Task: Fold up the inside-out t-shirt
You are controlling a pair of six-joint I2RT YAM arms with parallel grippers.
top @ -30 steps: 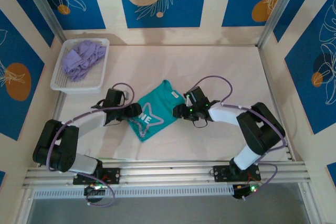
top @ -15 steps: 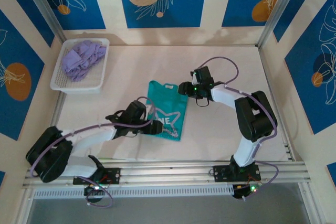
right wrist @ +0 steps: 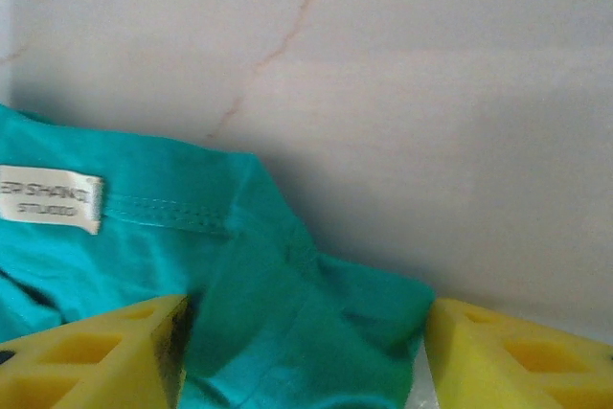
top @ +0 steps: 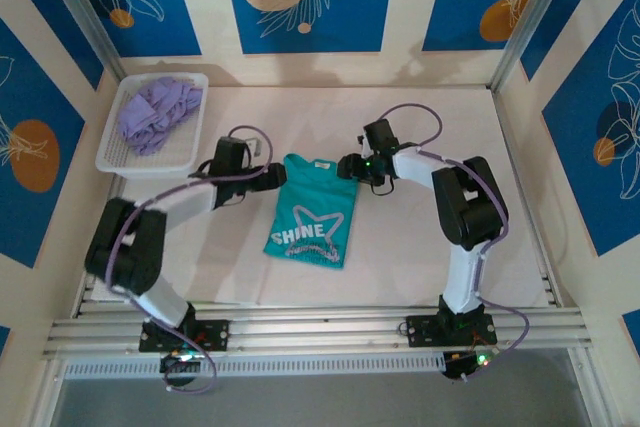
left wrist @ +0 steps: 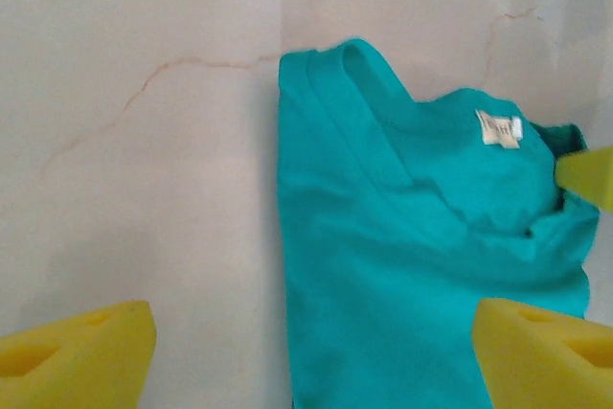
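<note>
Teal t-shirt (top: 312, 212), one, lies folded on the tabletop (top: 420, 247). Two claws flank its far end: left claw (top: 272, 175) wide, right claw (top: 347, 167) parted.

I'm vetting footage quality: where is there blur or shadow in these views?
Top external: sharp, evenly lit, t-shirt print legible. Left wrist: slightly soft, no glare. Right wrist: label lettering soft, dark shadow on the table along the shirt's edge.
</note>
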